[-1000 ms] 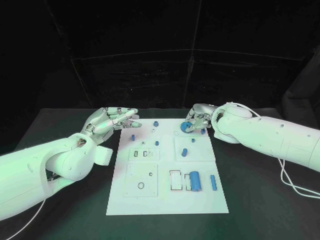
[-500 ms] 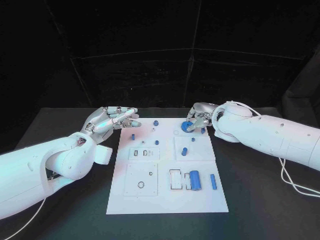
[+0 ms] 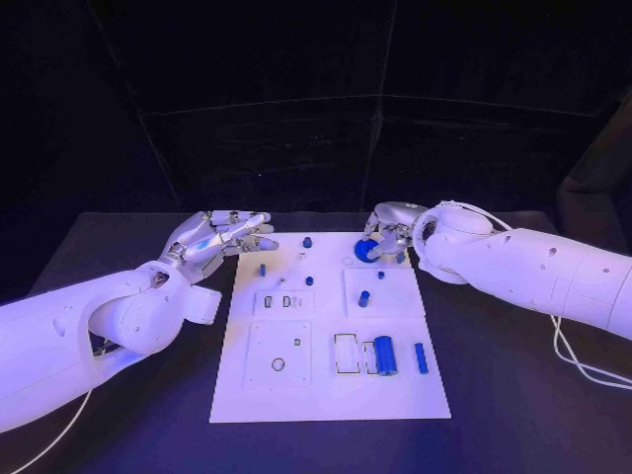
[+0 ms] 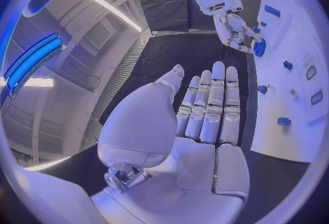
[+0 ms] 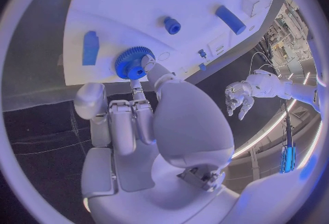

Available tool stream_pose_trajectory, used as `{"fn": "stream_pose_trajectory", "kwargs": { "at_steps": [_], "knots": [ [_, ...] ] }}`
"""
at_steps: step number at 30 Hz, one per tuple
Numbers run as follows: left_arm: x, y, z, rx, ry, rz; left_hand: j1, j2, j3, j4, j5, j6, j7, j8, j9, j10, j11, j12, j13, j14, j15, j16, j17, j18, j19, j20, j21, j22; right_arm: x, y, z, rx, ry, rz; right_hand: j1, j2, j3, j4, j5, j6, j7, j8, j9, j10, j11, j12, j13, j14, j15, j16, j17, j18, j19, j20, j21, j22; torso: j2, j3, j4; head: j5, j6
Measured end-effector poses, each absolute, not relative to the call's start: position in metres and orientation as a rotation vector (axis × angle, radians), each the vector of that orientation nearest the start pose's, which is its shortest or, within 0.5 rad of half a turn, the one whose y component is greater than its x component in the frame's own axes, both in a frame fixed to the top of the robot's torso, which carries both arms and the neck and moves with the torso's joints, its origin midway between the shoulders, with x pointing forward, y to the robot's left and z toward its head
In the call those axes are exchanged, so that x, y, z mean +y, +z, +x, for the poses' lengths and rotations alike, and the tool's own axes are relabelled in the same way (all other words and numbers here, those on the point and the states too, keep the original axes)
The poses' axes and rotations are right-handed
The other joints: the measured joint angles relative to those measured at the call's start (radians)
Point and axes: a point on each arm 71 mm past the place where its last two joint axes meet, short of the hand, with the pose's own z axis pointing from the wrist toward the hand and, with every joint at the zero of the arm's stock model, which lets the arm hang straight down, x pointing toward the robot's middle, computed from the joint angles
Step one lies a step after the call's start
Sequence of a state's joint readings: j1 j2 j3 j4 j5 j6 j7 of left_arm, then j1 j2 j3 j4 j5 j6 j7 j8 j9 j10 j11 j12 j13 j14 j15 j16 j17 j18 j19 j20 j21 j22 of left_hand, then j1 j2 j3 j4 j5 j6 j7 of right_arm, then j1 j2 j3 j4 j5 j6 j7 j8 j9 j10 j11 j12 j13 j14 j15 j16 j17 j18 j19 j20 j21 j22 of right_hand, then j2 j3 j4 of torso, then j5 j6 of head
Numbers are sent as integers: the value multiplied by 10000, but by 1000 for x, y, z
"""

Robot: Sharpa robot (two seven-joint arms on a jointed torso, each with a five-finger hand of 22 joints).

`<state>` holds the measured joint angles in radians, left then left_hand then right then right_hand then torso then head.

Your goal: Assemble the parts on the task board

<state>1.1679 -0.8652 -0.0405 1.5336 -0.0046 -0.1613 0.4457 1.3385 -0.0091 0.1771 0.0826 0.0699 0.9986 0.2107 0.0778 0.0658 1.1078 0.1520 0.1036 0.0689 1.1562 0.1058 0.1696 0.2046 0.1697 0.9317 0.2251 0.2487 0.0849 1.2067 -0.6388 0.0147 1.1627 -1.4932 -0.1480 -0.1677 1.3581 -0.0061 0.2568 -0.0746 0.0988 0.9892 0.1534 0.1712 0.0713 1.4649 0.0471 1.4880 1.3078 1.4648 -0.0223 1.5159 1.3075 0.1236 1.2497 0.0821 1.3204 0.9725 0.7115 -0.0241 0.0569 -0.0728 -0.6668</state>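
From my remote station, I see the right hand [image 3: 384, 232] pinching a blue gear [image 5: 134, 62] between thumb and fingertip, low over the far end of the white task board [image 3: 331, 390] on the black counter [image 3: 515, 395]. The left hand [image 3: 219, 233] hovers just beside the board's far left corner, fingers extended and apart, holding nothing. A blue cylinder [image 3: 384, 355] and a thinner blue bar [image 3: 420, 357] lie side by side near the board's near right area, with small blue pegs [image 3: 308, 241] standing farther up.

Black curtain walls [image 3: 331, 128] rise behind the black table [image 3: 515, 395], under ceiling strip lights [image 4: 103, 2]
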Motion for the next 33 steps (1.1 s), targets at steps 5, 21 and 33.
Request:
{"fn": "stream_pose_trajectory", "kwargs": {
  "at_steps": [5,21,33],
  "knots": [
    [210,-188,479,14504,-17044,-10858,0,0,29,-29,0,0,0,0,0,0,0,0,0,0,0,0,13,-1,5,0,0,0,-199,-193,550,17441,4405,-1212,-171,185,54,-53,-14,1,1,-2,-9,16,-81,56,0,21,-50,0,0,0,36,-36,50,45,0,-2,-3,6,12],
    [210,-189,479,14521,-17003,-10929,-1,-1,68,-125,-41,-36,36,-41,0,-37,36,-108,-16,0,0,-40,47,0,71,2,0,-23,-134,-178,537,15993,5779,-1868,-600,103,156,38,142,4,3,-7,-427,17,-80,55,-1,21,-48,0,-1,2,35,-36,50,63,-9,-15,33,60,104],
    [209,-190,481,14499,-16948,-10953,-1,-1,96,-152,-41,-36,36,-40,0,-37,36,-108,-15,0,0,-40,46,0,71,2,0,-22,-90,-187,538,16124,5943,-2429,-704,-3,290,125,142,7,6,-68,-426,17,-79,55,-1,21,-47,0,-2,3,35,-35,50,71,5,2,34,139,68]
  ]
}}
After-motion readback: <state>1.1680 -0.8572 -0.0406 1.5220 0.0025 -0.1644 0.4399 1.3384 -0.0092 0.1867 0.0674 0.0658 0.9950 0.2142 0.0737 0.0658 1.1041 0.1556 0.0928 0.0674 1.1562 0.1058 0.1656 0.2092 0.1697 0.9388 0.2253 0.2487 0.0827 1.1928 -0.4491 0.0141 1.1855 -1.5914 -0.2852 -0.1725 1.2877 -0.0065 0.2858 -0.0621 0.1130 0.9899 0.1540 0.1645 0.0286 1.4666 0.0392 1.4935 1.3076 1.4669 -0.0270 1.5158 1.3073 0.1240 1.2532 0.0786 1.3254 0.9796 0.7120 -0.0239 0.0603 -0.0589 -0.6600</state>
